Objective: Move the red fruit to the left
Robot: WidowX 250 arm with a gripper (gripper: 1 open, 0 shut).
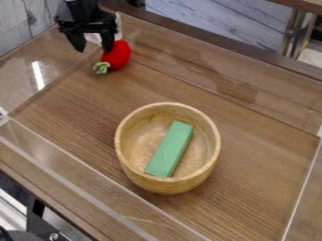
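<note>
The red fruit [117,55] lies on the wooden table at the upper left, its pale green stem end [101,68] pointing down-left. My black gripper [93,40] hangs just above and to the left of the fruit, pointing steeply down, open, with one finger left of the fruit and the other at the fruit's upper-left side. Nothing is held between them. The arm above the gripper runs out of the top of the frame.
A wooden bowl [132,162] sits at the centre front with a flat green block [170,149] lying in it. Clear plastic walls [25,71] fence the table on the left and front. A table leg [297,38] stands at the back right.
</note>
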